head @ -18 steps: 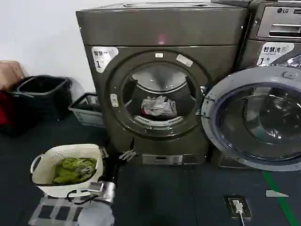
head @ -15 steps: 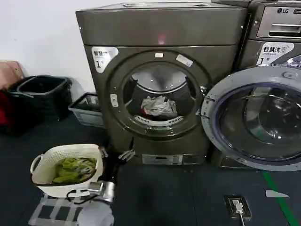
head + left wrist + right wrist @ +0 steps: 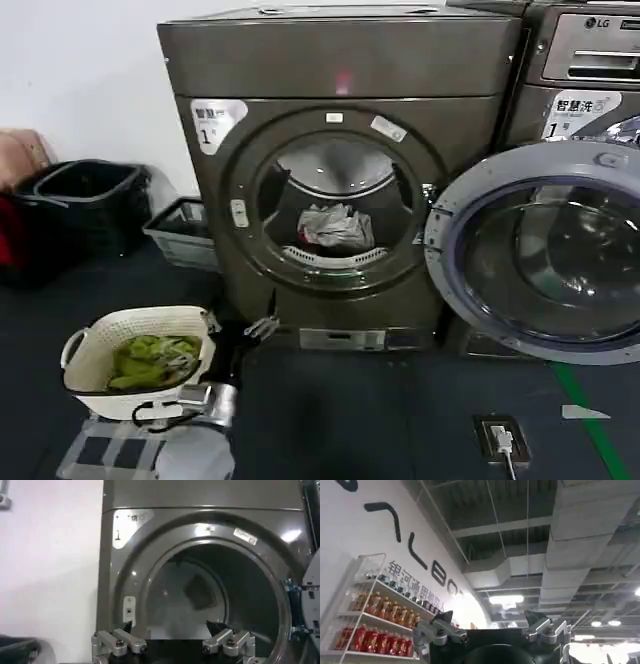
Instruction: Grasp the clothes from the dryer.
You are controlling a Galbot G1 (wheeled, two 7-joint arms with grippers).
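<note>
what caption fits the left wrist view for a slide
Open left gripper faces the dryer and its round port.

The dryer (image 3: 340,190) at frame centre has a glossy bronze-grey metal shell; the clothes (image 3: 337,228) inside are wrinkled, matt pale cloth.

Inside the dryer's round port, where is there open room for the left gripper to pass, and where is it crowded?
The left gripper, open, faces the dryer port. Room lies above and to both sides of the clothes, between them and the port ring. It is tight low down, where the wad sits near the port's lower lip. The open door borders the right side.
</note>
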